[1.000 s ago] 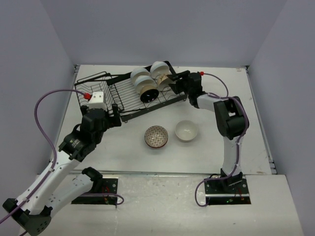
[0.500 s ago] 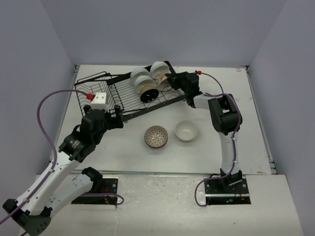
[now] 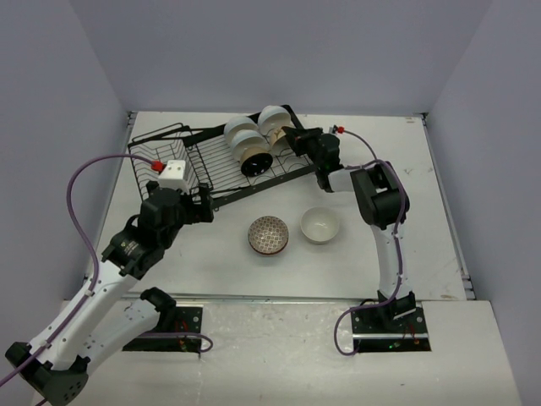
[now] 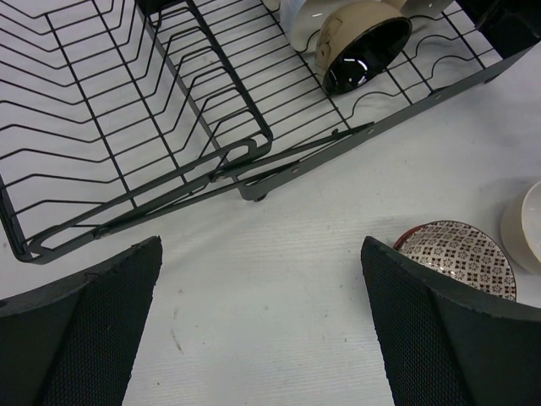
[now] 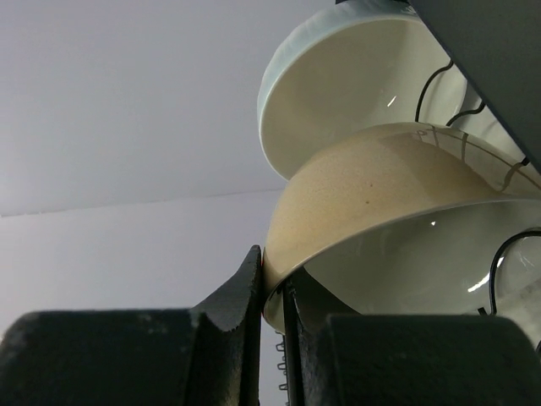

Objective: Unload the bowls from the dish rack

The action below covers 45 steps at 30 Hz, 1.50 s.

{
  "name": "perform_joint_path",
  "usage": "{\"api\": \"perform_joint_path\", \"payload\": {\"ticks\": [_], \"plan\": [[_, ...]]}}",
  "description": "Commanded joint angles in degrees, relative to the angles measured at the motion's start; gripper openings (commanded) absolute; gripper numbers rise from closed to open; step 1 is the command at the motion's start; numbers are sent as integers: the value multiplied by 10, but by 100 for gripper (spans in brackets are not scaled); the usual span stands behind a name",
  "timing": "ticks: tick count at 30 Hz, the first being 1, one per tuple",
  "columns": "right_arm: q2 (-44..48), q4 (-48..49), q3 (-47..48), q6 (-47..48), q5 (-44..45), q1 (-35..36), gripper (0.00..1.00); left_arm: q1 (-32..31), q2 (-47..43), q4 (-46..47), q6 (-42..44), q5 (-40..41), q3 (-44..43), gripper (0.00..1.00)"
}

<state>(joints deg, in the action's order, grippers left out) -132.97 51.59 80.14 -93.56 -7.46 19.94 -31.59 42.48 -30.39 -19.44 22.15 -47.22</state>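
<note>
The black wire dish rack (image 3: 211,165) lies at the back of the table with several bowls standing on edge in it. My right gripper (image 3: 293,135) is at the rack's right end, shut on the rim of a tan bowl (image 5: 372,194), one finger outside and one inside. A white bowl (image 5: 347,85) stands just behind the tan one. A tan bowl with a dark inside (image 4: 363,46) leans in the rack. My left gripper (image 4: 262,279) hangs open over bare table by the rack's front edge (image 4: 279,173).
A red-patterned bowl (image 3: 268,234) and a white bowl (image 3: 320,225) sit upright on the table in front of the rack. The rack's basket section (image 3: 165,156) is at the left, close to my left wrist.
My right gripper has pushed a little further left into the rack and shut on the tan bowl's rim. My left arm has barely shifted.
</note>
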Motion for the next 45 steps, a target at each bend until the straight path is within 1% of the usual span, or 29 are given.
{"api": "perform_joint_path", "payload": {"ticks": [1,4,5,9,18,25,27,29,33,35,36,37,38,39,40,41,42,43,45], "plan": [[-10,105,-5,-16,13,9,0,5,-2,26,17,-13,0,100],[-20,155,-6,-13,12,9,0,5,0,28,18,-17,1,100],[-25,187,-4,-9,10,9,0,5,1,29,19,-18,1,100],[-42,242,11,-1,2,9,0,6,2,31,21,-27,3,100],[-51,289,34,7,-14,8,0,7,5,32,23,-33,5,100],[-60,321,77,5,-49,4,0,7,7,33,25,-38,6,100],[-51,330,75,7,-56,2,0,8,8,33,25,-40,5,100],[-36,344,50,15,-56,2,0,7,8,34,26,-42,6,100],[30,364,-12,47,-70,-6,0,9,8,34,26,-42,6,100],[82,362,-53,68,-84,-10,0,9,8,34,26,-42,6,100],[100,355,-80,70,-94,-17,0,9,9,34,26,-43,5,100],[137,346,-94,74,-119,-22,0,9,8,34,26,-43,5,100],[159,345,-133,101,-131,-27,0,11,6,34,26,-44,5,100],[184,338,-153,122,-141,-31,0,12,5,34,26,-45,4,100],[244,277,-169,150,-162,-32,0,13,5,35,27,-48,4,100],[276,246,-186,180,-170,-35,0,14,5,36,27,-49,4,100],[305,214,-211,237,-176,-36,0,15,6,36,27,-51,4,100],[361,134,-219,264,-181,-36,0,15,7,35,27,-52,3,100],[416,52,-236,321,-180,-36,0,17,7,36,27,-52,4,100]]}}
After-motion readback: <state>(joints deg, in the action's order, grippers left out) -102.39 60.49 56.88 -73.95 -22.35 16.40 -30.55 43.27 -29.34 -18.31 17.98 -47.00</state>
